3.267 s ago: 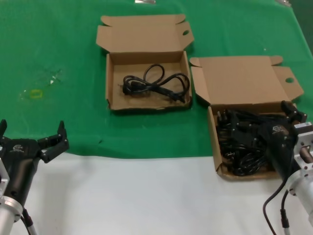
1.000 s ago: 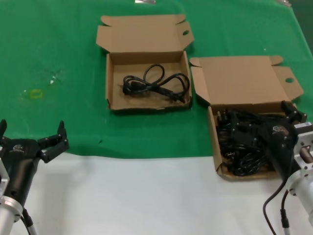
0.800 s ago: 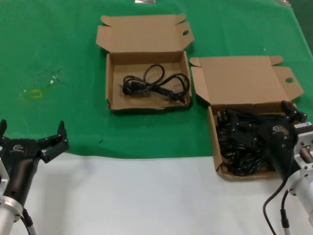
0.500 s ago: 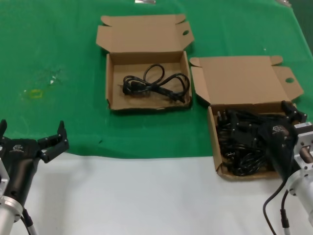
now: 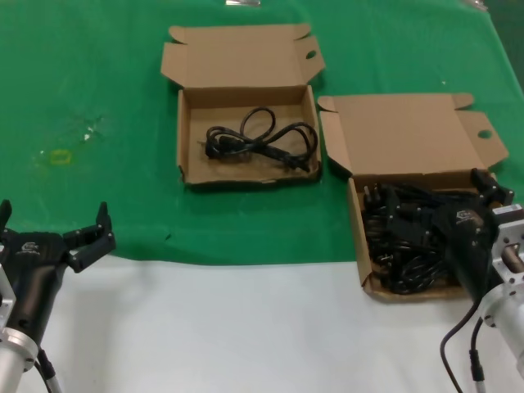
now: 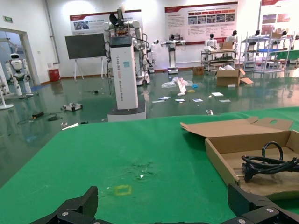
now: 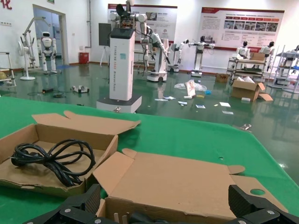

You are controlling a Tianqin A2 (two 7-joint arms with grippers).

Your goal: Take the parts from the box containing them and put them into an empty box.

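The box with the parts (image 5: 358, 237) lies open at the right, holding a tangled pile of black power cords (image 5: 405, 246). My right gripper (image 5: 450, 205) is open and sits low over this pile; in the right wrist view (image 7: 166, 210) its fingers straddle the box's back wall, with plug prongs (image 7: 117, 218) between them. The other box (image 5: 246, 174) lies open at the far centre with one coiled cord (image 5: 262, 139) inside; the cord also shows in the right wrist view (image 7: 51, 158). My left gripper (image 5: 53, 223) is open and empty at the near left.
A green cloth (image 5: 98, 74) covers the far part of the table; a bare white strip (image 5: 213, 327) runs along the front. A small yellow square mark (image 5: 59, 155) lies on the cloth at the left, also in the left wrist view (image 6: 122, 189).
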